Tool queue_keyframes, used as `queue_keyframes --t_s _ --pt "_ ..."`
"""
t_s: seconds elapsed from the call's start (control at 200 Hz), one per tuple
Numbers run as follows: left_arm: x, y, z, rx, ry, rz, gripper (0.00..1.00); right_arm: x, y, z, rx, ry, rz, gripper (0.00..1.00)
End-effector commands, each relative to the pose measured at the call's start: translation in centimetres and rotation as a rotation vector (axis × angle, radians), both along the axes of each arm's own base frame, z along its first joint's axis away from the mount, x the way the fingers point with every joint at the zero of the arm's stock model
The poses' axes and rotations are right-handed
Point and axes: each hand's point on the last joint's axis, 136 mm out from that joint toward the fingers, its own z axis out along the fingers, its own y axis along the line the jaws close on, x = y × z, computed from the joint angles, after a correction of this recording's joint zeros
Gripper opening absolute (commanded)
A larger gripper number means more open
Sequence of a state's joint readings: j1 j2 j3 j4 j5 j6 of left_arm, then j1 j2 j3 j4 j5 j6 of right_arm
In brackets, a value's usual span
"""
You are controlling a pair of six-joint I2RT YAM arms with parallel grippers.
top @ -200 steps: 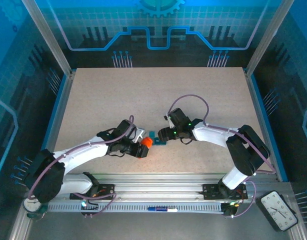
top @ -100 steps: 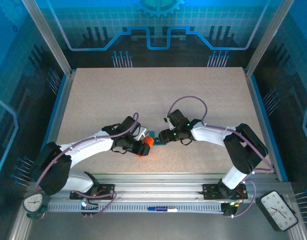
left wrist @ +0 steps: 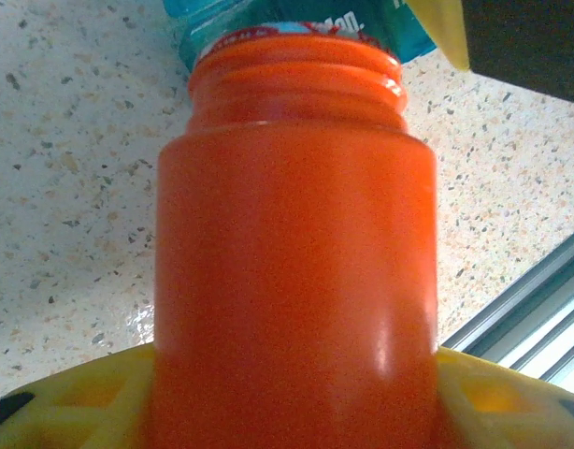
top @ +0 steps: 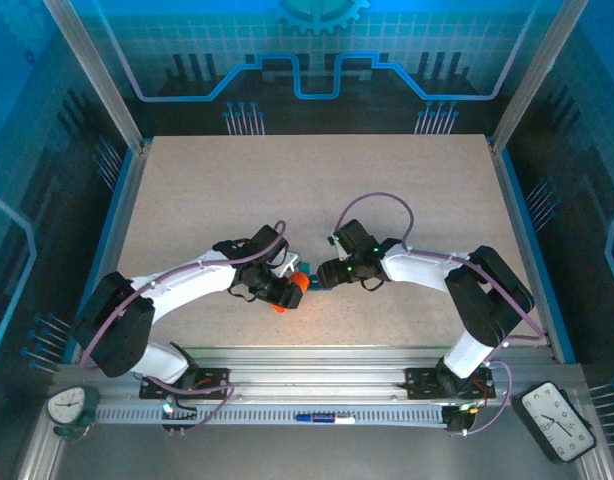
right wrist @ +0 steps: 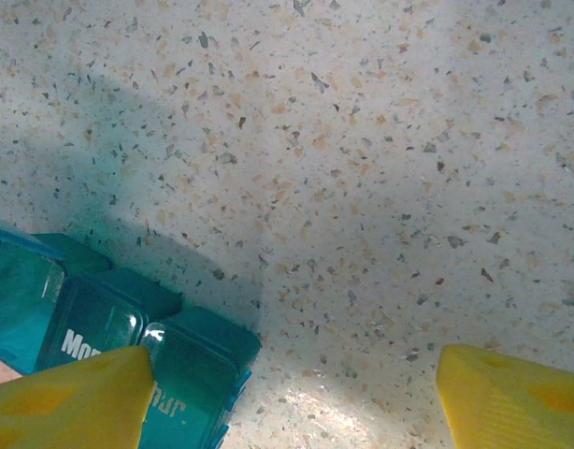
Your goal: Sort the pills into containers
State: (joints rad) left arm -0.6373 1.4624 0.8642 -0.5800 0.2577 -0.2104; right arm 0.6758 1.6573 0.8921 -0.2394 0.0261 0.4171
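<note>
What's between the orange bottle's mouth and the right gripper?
The teal containers, in the top view; in the left wrist view the mouth of the orange bottle sits at their edge.

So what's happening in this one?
The left end effector grips an orange bottle, its uncapped mouth pointed at the teal pill organizer on the table. The right end effector hangs open beside the organizer, one finger over its edge. I can't make out any pills.
</note>
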Motion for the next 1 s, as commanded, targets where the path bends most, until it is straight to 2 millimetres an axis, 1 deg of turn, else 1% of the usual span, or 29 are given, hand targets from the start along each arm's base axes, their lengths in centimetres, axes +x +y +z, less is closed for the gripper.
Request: queue_keyframes --t_s 0.0,0.73,0.996 --pt "-0.25 0.03 0.5 0.029 0.018 -0.031 0.0 -0.26 0.17 -0.29 -0.024 0.003 0.009 0.8" --pt "0.45 -0.21 0.63 0.082 0.058 -0.055 0.0 -0.47 0.05 -0.74 -0.025 0.012 0.001 0.8" --pt "0.73 0.17 0.6 0.126 0.072 -0.071 0.0 -0.56 0.04 -0.91 -0.023 0.016 -0.002 0.8"
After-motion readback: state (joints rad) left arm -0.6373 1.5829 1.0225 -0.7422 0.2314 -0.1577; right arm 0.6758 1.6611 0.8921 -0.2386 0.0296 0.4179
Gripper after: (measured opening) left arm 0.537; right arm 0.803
